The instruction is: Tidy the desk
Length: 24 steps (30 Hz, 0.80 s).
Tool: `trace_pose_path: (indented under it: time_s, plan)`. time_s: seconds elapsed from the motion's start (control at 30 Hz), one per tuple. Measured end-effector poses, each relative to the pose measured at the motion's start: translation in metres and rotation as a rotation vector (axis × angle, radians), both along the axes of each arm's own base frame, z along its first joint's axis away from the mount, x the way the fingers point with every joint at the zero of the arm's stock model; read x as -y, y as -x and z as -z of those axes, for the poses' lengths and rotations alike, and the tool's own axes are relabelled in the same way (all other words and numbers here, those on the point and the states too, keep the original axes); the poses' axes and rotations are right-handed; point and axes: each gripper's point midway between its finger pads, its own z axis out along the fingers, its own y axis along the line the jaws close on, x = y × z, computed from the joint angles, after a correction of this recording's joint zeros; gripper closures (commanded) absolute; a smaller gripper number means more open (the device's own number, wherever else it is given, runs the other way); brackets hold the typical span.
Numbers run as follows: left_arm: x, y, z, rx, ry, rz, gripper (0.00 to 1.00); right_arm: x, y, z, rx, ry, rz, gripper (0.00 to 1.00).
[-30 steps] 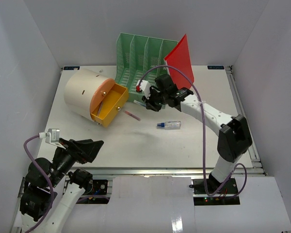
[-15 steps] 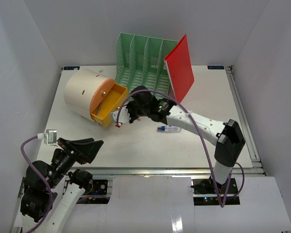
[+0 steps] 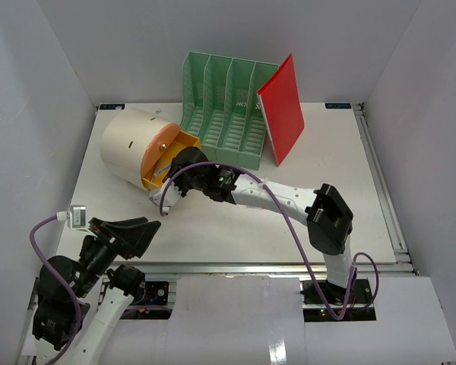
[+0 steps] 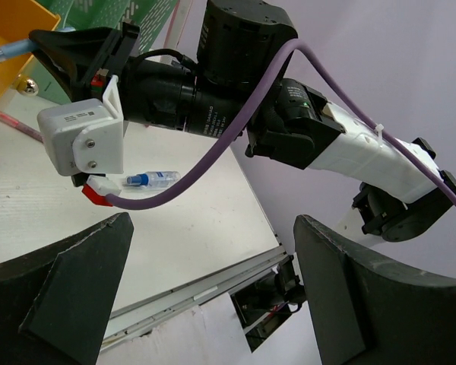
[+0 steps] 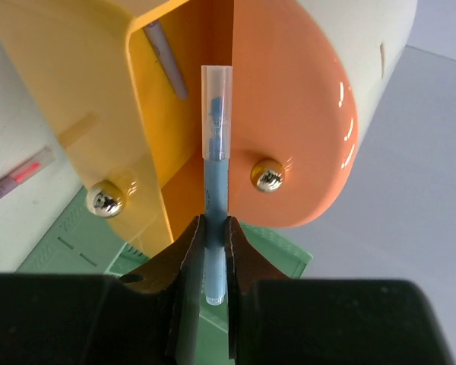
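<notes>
1. White walls (image 3: 213, 30) close in the desk (image 3: 380, 190) on three sides. It is one broad white tabletop, and both of my arms stand at its near edge.
2. One green file rack (image 3: 224, 106) stands at the far edge and shows four slots.
3. One red folder (image 3: 283, 106) leans tilted against the rack's right end.
4. One beige cylinder (image 3: 125, 148) lies on its side at the far left, with its one yellow drawer (image 5: 76, 76) pulled out.
5. Two shiny knobs are visible: the drawer knob (image 5: 109, 200) and the face knob (image 5: 267, 175) on the orange front.
6. My right gripper (image 5: 211, 228) is clenched on one blue pen (image 5: 215, 144) with a clear cap. The capped end points into the drawer's mouth.
7. One grey pen (image 5: 167, 61) lies inside the drawer.
8. One pink pen (image 5: 19, 179) lies on the tabletop just beside the drawer.
9. One small clear tube (image 4: 148, 179) with a blue cap lies under the right arm.
10. My left gripper (image 4: 213, 224) hangs over the near-left edge with its jaws spread wide, grasping nothing.
</notes>
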Motion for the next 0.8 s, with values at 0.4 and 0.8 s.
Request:
trace_pose_path:
  time_s: [0.4,0.8]
  plan:
    - [0.004,-0.003,0.014,-0.056,0.043,0.011,0.05,-0.015,-0.005,-0.005,0.020,-0.042,-0.001,0.30]
    - [0.044,-0.047,0.088,-0.445,0.022,0.094,0.48,0.078,0.001,-0.056,-0.264,-0.260,0.115,0.30]
